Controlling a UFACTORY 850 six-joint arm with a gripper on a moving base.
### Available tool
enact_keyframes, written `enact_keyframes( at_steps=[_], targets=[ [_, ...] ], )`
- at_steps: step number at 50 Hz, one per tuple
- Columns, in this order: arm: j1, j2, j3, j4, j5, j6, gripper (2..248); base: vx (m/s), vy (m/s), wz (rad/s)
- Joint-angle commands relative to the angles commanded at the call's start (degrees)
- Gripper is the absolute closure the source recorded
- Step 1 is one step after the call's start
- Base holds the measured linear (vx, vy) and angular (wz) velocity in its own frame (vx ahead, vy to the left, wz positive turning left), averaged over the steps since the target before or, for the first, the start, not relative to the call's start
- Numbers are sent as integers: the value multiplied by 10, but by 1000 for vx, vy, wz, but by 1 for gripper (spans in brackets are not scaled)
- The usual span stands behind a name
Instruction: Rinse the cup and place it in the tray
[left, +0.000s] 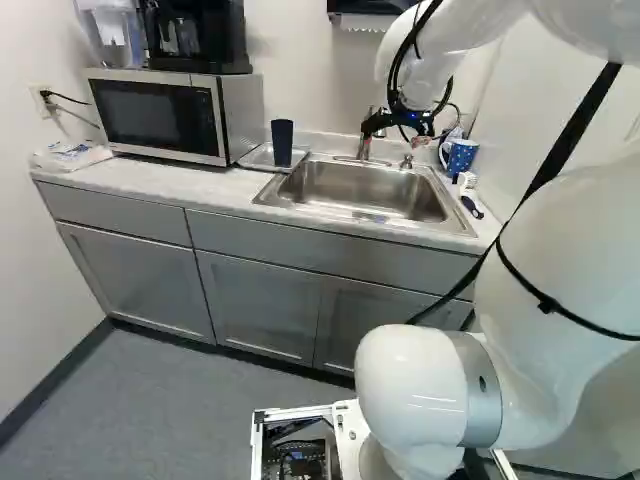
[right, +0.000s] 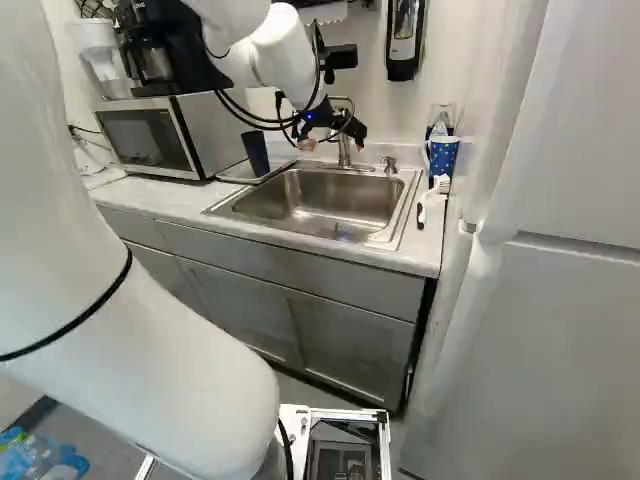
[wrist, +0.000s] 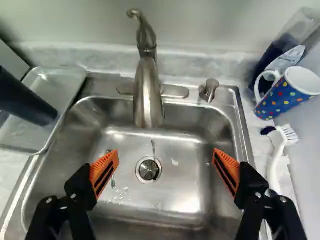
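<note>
In the left base view, the gripper (left: 393, 128) is hanging by the tap (left: 364, 146), over the back of the sink (left: 368, 190). The dark cup (left: 282, 143) is standing upright in the tray (left: 253, 157), between the sink and the microwave (left: 160, 115). The spotted mug (left: 461, 157) is standing on the counter (left: 190, 187), on the other side of the sink. On top of the microwave, a coffee maker (left: 195, 38) and a clear pitcher (left: 112, 38) are both running out of view above.

In the right base view, the arm is hiding part of the coffee maker, and the dark cup is covering part of the tray. Behind the spotted mug, a clear container (right: 441, 118) is showing only in part. Some bottles (right: 40, 455) on the floor are being cut off at the lower left corner.

In the wrist view, the fingers are standing wide apart, holding nothing, with the drain (wrist: 148, 170) showing between them. Water drops are lying in the sink; two thin streaks there are too faint to name. The dark cup's foot is resting in the tray, its mouth running out of view. The spotted mug is showing a pale inside, its bottom hidden. The clear container is holding something dark blue, hard to make out. Beside the sink, a white brush (wrist: 276, 162) is lying partly behind a finger.
</note>
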Motion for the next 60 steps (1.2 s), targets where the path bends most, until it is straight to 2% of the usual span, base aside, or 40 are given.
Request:
enact_keyframes(
  at_steps=[14, 60],
  targets=[
    [0, 0, 0, -12, -83, 0, 3, 0, 0, 0],
    [0, 0, 0, -12, -83, 0, 3, 0, 0, 0]
  ],
)
